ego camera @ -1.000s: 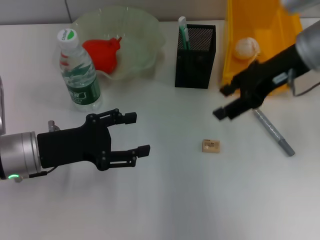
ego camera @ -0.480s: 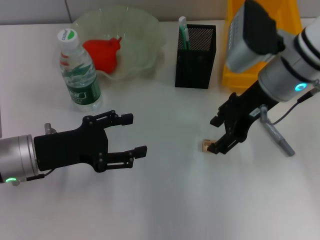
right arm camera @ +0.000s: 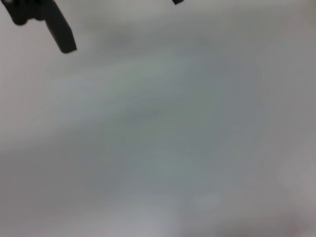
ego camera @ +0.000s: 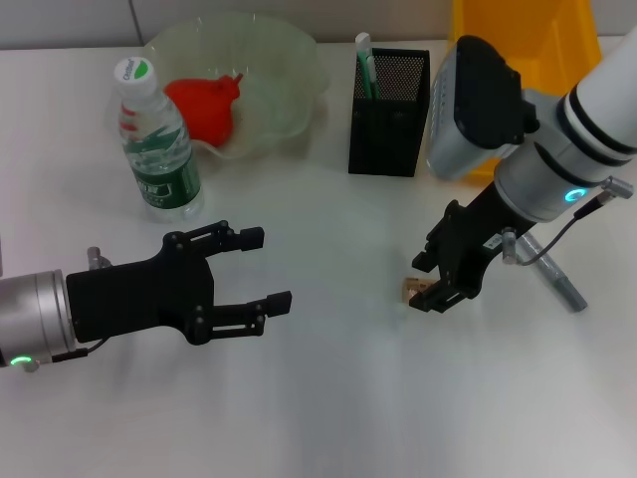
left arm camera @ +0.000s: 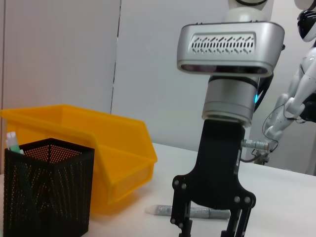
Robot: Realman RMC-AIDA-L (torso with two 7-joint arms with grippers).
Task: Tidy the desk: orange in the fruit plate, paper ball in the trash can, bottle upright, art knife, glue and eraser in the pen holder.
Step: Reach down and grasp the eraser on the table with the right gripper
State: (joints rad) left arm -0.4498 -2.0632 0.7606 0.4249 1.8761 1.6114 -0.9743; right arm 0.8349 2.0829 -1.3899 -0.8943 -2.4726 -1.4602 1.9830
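The right hand is seen lowered over the eraser on the white desk, its fingers spread to either side of it and not yet closed. The left hand is held open near the upright bottle. An orange-red fruit is already in the plate. The knife lies on the desk beside the yellow bin; one item is in the holder.

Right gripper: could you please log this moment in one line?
right gripper open over eraser | left gripper open, idle | knife on desk
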